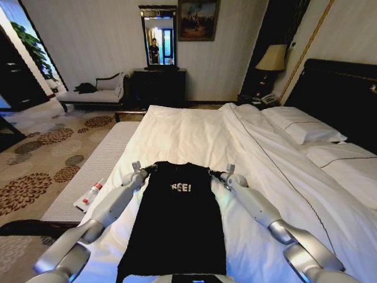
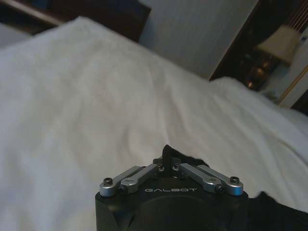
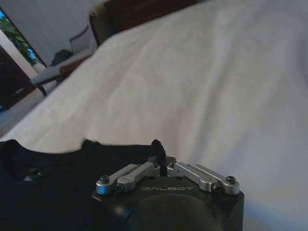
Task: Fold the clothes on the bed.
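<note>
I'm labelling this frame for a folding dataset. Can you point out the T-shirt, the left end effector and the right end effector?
T-shirt (image 1: 179, 227): head view, on the black fabric below the white lettering.
Left end effector (image 1: 148, 170): head view, at its fingertips on the shirt's top left corner.
Right end effector (image 1: 214, 173): head view, at its fingertips on the shirt's top right corner.

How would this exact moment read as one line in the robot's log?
phase: folding | left claw: shut on T-shirt shoulder | right claw: shut on other shoulder | shirt: held up over bed

The T-shirt (image 1: 177, 227) is matt black cloth with white print. The bed (image 1: 194, 138) wears smooth, softly creased white fabric. Both arms are glossy silver metal; at two o'clock, dark polished wood headboard (image 1: 341, 94).
</note>
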Controlling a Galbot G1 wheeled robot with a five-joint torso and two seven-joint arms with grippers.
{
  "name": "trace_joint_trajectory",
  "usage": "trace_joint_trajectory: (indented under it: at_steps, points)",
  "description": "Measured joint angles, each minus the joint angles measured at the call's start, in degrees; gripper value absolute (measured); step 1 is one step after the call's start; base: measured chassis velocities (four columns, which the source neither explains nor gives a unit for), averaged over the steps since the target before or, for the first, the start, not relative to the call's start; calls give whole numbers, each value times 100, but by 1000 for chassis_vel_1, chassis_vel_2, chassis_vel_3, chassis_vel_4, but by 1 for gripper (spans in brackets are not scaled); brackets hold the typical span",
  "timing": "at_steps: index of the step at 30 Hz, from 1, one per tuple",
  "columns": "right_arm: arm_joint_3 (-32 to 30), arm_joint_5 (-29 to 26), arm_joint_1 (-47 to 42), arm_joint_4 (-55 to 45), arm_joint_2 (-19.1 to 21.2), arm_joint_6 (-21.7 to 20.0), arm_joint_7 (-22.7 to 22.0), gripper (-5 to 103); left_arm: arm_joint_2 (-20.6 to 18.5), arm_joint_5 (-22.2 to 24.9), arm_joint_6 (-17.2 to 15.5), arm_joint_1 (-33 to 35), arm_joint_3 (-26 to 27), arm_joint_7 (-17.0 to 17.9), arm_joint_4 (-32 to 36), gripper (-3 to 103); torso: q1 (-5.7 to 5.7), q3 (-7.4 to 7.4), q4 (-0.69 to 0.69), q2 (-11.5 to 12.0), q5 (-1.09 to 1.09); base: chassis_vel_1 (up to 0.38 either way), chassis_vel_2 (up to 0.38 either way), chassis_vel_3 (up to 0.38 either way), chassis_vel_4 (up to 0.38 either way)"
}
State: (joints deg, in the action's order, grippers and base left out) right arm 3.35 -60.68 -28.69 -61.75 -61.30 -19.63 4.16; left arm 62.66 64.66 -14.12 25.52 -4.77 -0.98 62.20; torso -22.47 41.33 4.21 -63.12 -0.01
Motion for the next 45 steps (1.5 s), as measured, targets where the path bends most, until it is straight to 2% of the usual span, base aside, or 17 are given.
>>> trace_joint_trajectory:
  at_steps: [7,13,17,21,25,30,37,45]
  points:
    - [305,-124,461,127,26,232,-100,0,-23,137,11,-549,-58,-54,-196,1,0,0,0,0,2,0,0,0,0]
    - [575,-186,1107,616,-214,370,-183,0,94,159,32,-1074,-353,-149,-679,1,-1,0,-2,0,-1,0,0,0,0]
    - [693,-175,1421,969,-399,454,-153,0,311,18,133,-1398,-478,-154,-1135,1,-1,1,-3,0,-1,0,0,0,0]
    - [737,-116,1693,1474,-702,552,-98,0,693,-65,166,-1775,-577,-195,-1687,1,-2,1,2,0,1,0,0,0,0]
    - [718,-75,1845,1798,-906,572,-93,0,889,-167,204,-1889,-599,-243,-1981,1,-2,1,-4,0,1,0,0,0,0]
    - [732,-19,1918,1950,-960,620,-26,0,1065,-305,221,-1962,-585,-334,-2229,1,-2,0,1,1,1,0,0,0,0]
    - [697,62,1682,1685,-909,664,-24,0,996,-377,248,-1730,-465,-352,-2011,1,-1,0,-1,0,0,0,0,0,0]
    - [363,277,873,605,-580,759,-195,0,432,-356,332,-1026,-127,-299,-875,1,0,-1,-1,0,1,0,0,0,0]
